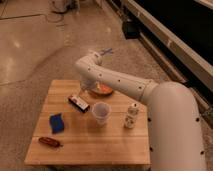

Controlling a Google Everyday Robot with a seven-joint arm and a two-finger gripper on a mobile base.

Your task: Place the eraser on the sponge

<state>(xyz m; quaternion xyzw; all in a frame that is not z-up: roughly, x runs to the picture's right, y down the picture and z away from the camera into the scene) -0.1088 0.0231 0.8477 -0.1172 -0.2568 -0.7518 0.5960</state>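
Observation:
The eraser (78, 102), a flat black block with a white face, lies on the wooden table (120, 145) left of centre. The blue sponge (56, 122) sits nearer the table's left front, well apart from the eraser. My white arm reaches in from the right and bends down behind the eraser. The gripper (83, 91) hangs just above and behind the eraser's far end.
A translucent cup (100, 112) stands right of the eraser. An orange bowl (102, 90) is behind it, close to the gripper. A small white bottle (131, 116) stands at the right. A red-brown elongated object (50, 142) lies near the front left edge.

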